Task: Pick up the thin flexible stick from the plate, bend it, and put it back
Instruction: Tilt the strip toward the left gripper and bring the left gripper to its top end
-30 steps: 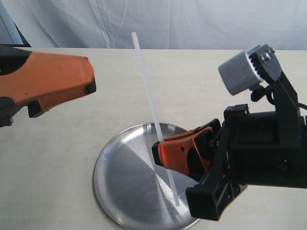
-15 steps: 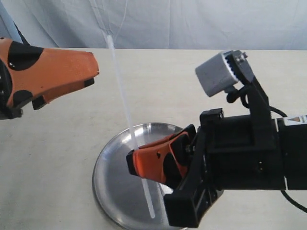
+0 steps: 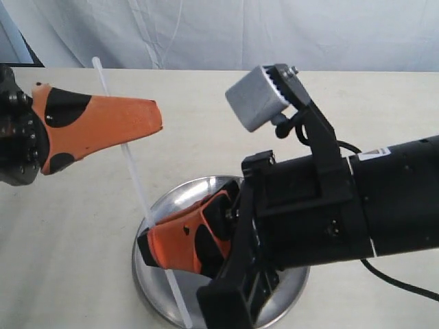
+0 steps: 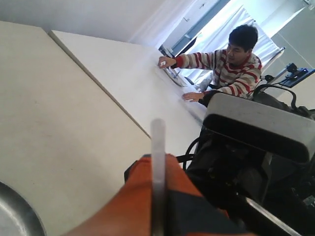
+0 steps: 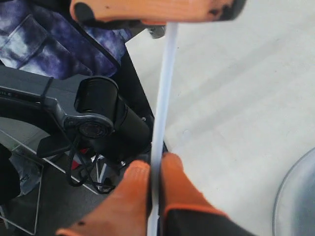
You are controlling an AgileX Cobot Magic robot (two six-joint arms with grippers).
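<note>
The thin flexible stick (image 3: pixel 134 171) is straight and stands tilted above the plate (image 3: pixel 175 200), its top leaning left. My right gripper (image 3: pixel 147 245) is shut on its lower part over the plate's left side, and a short end sticks out below the fingers. The right wrist view shows the stick (image 5: pixel 165 83) pinched between the orange fingers of that gripper (image 5: pixel 153 169). My left gripper (image 3: pixel 155 118) crosses the stick's upper part. In the left wrist view the stick (image 4: pixel 157 137) runs between the closed fingers of that gripper (image 4: pixel 158 159), with its tip poking out beyond.
The right arm's black body and grey wrist camera (image 3: pixel 257 96) hang over most of the plate. A seated person in a striped shirt (image 4: pixel 231 64) is beyond the beige table. A white cloth hangs behind the table. The plate's rim (image 5: pixel 300 196) shows in the right wrist view.
My right gripper has carried the stick leftward across the plate. The left gripper has come in from the left, and the stick's upper part now sits between its fingers instead of beyond their tips.
</note>
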